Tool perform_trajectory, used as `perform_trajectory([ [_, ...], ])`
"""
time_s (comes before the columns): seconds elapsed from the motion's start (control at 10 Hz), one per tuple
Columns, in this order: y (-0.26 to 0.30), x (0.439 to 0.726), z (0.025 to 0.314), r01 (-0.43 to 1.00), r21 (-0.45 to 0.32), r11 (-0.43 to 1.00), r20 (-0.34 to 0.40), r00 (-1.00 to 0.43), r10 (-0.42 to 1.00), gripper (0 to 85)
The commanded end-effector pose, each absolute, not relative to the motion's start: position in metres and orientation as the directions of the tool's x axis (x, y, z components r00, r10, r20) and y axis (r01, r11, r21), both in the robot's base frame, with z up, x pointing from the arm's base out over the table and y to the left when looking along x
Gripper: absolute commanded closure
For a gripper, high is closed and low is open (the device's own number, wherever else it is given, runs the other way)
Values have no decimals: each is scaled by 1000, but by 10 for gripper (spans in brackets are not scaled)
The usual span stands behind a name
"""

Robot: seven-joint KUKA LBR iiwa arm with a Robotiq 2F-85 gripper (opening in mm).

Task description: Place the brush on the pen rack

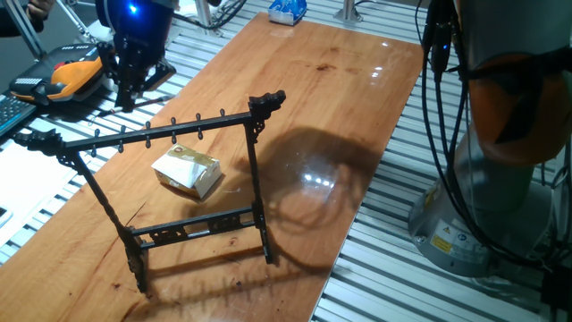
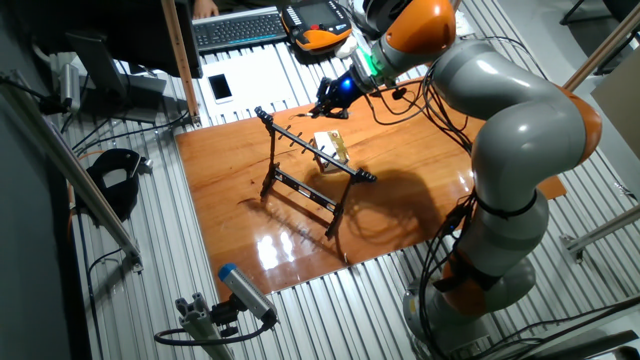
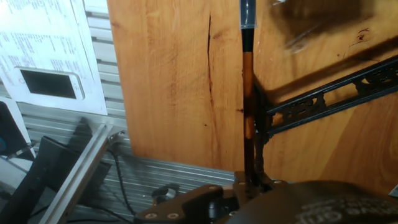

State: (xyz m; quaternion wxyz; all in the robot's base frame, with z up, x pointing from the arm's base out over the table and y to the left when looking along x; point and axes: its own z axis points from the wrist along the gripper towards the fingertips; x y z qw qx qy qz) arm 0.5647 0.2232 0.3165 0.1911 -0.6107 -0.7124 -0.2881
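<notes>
**Ana:** Jaws pinched on the brush [image 3: 248, 93], from what the hand view gives us. The dark stick runs straight out from the fingers at the bottom edge, its darker tip end pointing away over the table [image 3: 168, 81].

**Ben:** So it's in the air, not on the wood?

**Ana:** I'd say so. Sweeping one fixed view from the left: the gripper [image 1: 128, 85] hangs behind the left half of the pen rack [image 1: 156, 134], with the long hook bar in front of it. A thin brush, but you can pick it out there. Move right and you hit the small tan box [image 1: 188, 172] lying under the bar, then bare tabletop.

**Ben:** And from the other side?

**Ana:** The other fixed view has the gripper [image 2: 332, 103] near the rack's far end, close to the box.

**Ben:** How will that brush behave?

**Ana:** Light and stiff, I'd judge, but pencil-thin, so it could pivot or slip between the pads. Held near the handle end, as it seems to be, the rest stays free.

**Ben:** Hooks look tiny.

**Ana:** They do, so little room for error.
</notes>
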Motion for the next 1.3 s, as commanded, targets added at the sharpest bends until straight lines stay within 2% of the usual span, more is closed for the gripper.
perform_trajectory([
  [0.0, 224, 564, 322, 980, 179, 90, 623, -184, 760, 850],
  [0.2, 228, 564, 329, 981, 171, 93, 617, -181, 766, 850],
  [1.2, 239, 551, 328, 971, 186, 149, 572, -230, 787, 850],
])
